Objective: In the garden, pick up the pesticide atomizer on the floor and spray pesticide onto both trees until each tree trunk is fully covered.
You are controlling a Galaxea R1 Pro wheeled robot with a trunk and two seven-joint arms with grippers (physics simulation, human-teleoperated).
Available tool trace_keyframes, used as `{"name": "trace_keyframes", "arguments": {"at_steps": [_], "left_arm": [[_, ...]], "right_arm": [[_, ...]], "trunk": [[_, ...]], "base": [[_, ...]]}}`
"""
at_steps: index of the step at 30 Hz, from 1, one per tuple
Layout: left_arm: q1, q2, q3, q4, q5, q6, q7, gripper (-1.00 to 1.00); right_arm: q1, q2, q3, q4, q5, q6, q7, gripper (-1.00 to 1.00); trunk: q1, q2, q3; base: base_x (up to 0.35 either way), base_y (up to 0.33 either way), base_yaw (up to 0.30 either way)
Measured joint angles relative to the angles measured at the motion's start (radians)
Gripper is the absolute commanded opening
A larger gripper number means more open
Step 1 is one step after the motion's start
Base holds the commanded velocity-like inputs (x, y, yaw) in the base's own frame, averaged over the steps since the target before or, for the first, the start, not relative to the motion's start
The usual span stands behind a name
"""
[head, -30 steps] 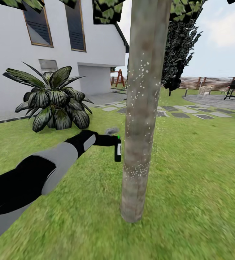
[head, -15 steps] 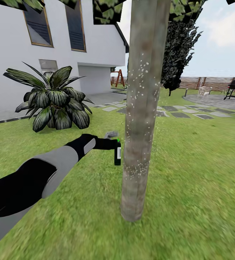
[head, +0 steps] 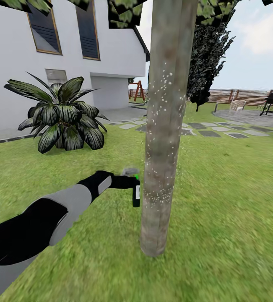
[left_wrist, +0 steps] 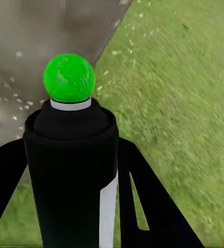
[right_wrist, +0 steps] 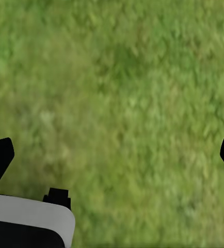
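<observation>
- The left claw is clamped on the spray bottle; seen from the left wrist, its two black fingers press against either side of the dark bottle body.
- The bottle hangs upright from the claw, held low over the lawn and just beside the tree trunk, on the side facing the house.
- A bright green dot sits on top of the bottle, and a pale strip runs down its side.
- White specks of pesticide dot the bark from about mid-height down to level with the bottle; the left wrist camera also catches specks on the trunk and scattered on the grass.
- The left arm reaches out from the lower left, grey forearm and black wrist stretched towards the trunk.
- The right claw points down at plain grass, its dark fingertips spread wide with nothing between them.
- Behind stand a white house, a spiky dark-leaved palm, stepping stones and a wooden slat fence.
</observation>
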Motion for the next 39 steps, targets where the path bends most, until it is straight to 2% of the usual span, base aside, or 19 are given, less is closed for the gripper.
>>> {"name": "trace_keyframes", "arguments": {"at_steps": [5, 8, 13, 14, 16, 20, 24, 28, 33, 35, 36, 38, 39], "left_arm": [[0.051, 0.000, 0.001, 0.000, 0.001, -0.027, 0.003, -1.00], [0.059, 0.000, 0.002, -0.006, 0.003, -0.038, 0.003, -1.00], [0.061, 0.000, 0.003, -0.109, 0.010, -0.032, 0.006, -1.00], [0.061, 0.000, 0.002, -0.154, 0.011, -0.009, 0.015, -1.00], [0.061, 0.000, 0.001, -0.258, 0.012, 0.086, 0.049, -1.00], [0.061, 0.000, 0.002, -0.420, 0.013, 0.177, 0.114, -1.00], [0.061, 0.000, 0.003, -0.479, 0.011, 0.235, 0.123, -1.00], [0.054, 0.000, 0.004, -0.486, 0.013, 0.243, 0.123, -1.00], [-0.016, 0.000, 0.008, -0.482, 0.014, 0.246, 0.123, -1.00], [-0.029, 0.000, 0.037, -0.483, 0.011, 0.307, 0.123, -1.00], [-0.032, 0.000, 0.077, -0.488, 0.011, 0.373, 0.124, -1.00], [-0.035, 0.000, 0.119, -0.493, 0.011, 0.418, 0.124, -1.00], [-0.057, 0.000, 0.140, -0.497, 0.012, 0.439, 0.125, -1.00]], "right_arm": [[0.000, 0.000, 0.000, 0.000, 0.000, 0.000, 0.000, 1.00], [0.000, 0.000, 0.000, 0.000, 0.000, 0.000, 0.000, 1.00], [0.000, 0.000, 0.000, 0.000, 0.000, 0.000, 0.000, 1.00], [0.000, 0.000, 0.000, 0.000, 0.000, 0.000, 0.000, 1.00], [0.000, 0.000, 0.000, 0.000, 0.000, 0.000, 0.000, 1.00], [0.000, 0.000, 0.000, 0.000, 0.000, 0.000, 0.000, 1.00], [0.000, 0.000, 0.000, 0.000, 0.000, 0.000, 0.000, 1.00], [0.000, 0.000, 0.000, 0.000, 0.000, 0.000, 0.000, 1.00], [0.000, 0.000, 0.000, 0.000, 0.000, 0.000, 0.000, 1.00], [0.000, 0.000, 0.000, 0.000, 0.000, 0.000, 0.000, 1.00], [0.000, 0.000, 0.000, 0.000, 0.000, 0.000, 0.000, 1.00], [0.000, 0.000, 0.000, 0.000, 0.000, 0.000, 0.000, 1.00], [0.000, 0.000, 0.000, 0.000, 0.000, 0.000, 0.000, 1.00]], "trunk": [[0.000, 0.000, 0.000], [0.000, 0.000, 0.000], [0.000, 0.000, 0.000], [0.000, 0.000, 0.000], [0.000, 0.000, 0.000], [0.000, 0.000, 0.000], [0.000, 0.000, 0.000], [0.000, 0.000, 0.000], [0.000, 0.000, 0.000], [0.000, 0.000, 0.000], [0.000, 0.000, 0.000], [0.000, 0.000, 0.000], [0.000, 0.000, 0.000]], "base": [[0.000, 0.000, 0.000], [0.000, 0.000, 0.000], [0.000, 0.000, 0.000], [0.000, 0.000, 0.000], [0.000, 0.000, 0.000], [0.000, 0.000, 0.000], [0.000, 0.000, 0.000], [0.000, 0.000, 0.000], [0.000, 0.000, 0.000], [0.000, 0.000, 0.000], [0.000, 0.000, 0.000], [0.000, 0.000, 0.000], [0.000, 0.000, 0.000]]}}
